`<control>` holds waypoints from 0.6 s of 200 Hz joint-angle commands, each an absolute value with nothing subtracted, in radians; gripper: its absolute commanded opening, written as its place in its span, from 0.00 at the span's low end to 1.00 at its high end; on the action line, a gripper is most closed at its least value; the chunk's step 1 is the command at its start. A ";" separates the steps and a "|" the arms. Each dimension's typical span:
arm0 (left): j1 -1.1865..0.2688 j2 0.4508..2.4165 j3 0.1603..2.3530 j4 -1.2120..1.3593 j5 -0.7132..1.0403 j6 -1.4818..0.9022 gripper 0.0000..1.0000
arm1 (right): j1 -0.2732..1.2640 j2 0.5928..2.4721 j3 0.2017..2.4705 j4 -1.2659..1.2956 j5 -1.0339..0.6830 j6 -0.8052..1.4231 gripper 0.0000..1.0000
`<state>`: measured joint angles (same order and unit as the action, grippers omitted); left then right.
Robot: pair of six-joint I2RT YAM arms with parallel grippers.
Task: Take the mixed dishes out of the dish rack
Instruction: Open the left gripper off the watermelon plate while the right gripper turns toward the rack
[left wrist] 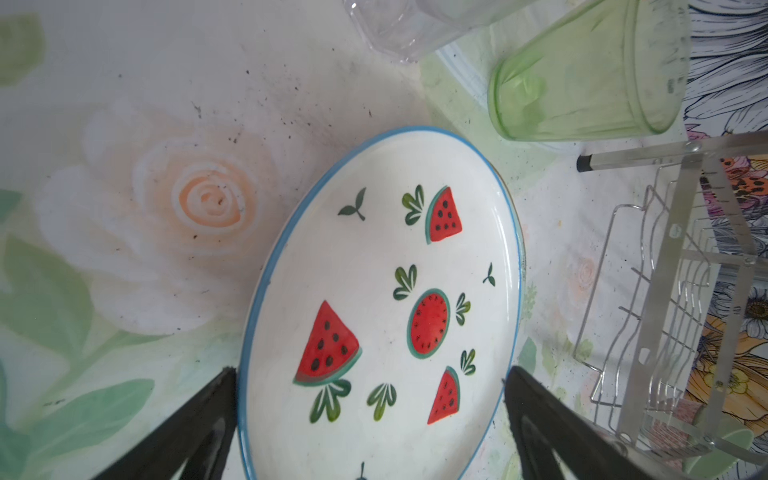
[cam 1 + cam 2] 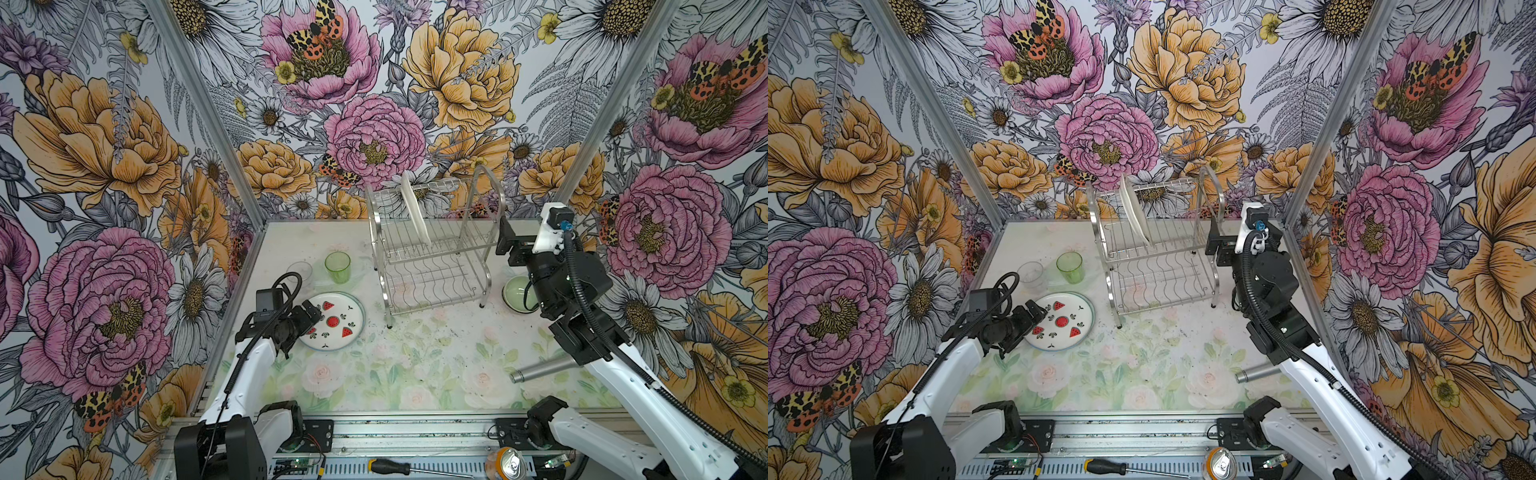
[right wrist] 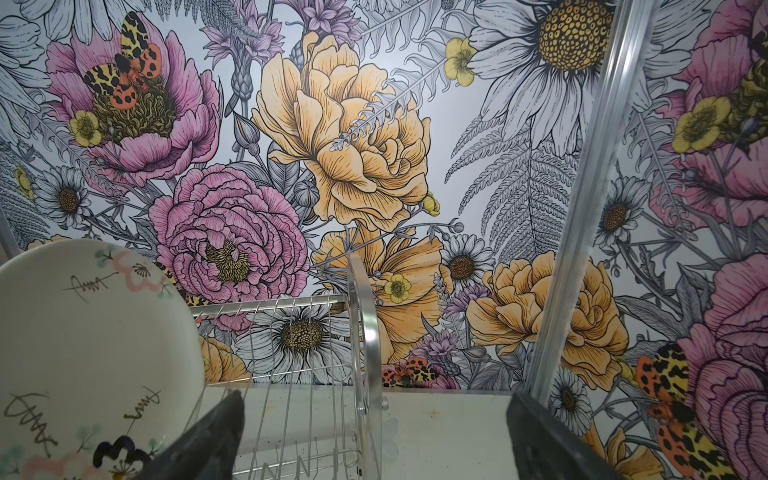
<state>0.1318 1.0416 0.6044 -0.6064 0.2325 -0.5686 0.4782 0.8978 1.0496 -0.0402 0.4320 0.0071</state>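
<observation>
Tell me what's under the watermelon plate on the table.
The watermelon plate lies on what looks like a second plate. Only its pale green rim shows, on the side toward the dish rack. The rest is covered.

White-and-black left arm (image 2: pixel 249 365) is reaching forward and sitting low; its black parallel left gripper (image 2: pixel 312 316) is spread wide, nothing pinched; white-and-black right arm (image 2: pixel 631 390) stretches farther back with the black right gripper (image 2: pixel 503 241) raised higher; jaws gaping too, empty.
</observation>
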 commanded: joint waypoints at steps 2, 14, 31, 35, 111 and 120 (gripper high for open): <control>0.121 1.035 0.652 -0.599 0.202 -0.543 0.99 | 0.473 0.898 1.038 -0.014 0.395 -0.012 0.99; 0.120 1.031 0.657 -0.609 0.189 -0.540 0.99 | 0.472 0.900 1.039 -0.016 0.372 -0.020 0.99; 0.115 1.022 0.660 -0.614 0.176 -0.540 0.99 | 0.474 0.906 1.044 -0.020 0.348 -0.021 1.00; 0.113 1.020 0.661 -0.615 0.176 -0.540 0.99 | 0.474 0.908 1.045 -0.021 0.341 -0.021 1.00; -0.009 0.915 0.758 -0.626 0.130 -0.582 0.99 | 0.474 0.938 1.049 -0.025 0.116 -0.004 0.99; -0.022 0.890 0.767 -0.626 0.123 -0.590 0.99 | 0.474 0.940 1.049 -0.025 0.080 0.001 0.99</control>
<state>0.0109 0.9524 0.7227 -0.6285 0.1680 -0.5732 0.4782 0.9295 1.0492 -0.0414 0.1928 -0.0154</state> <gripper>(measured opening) 0.987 0.993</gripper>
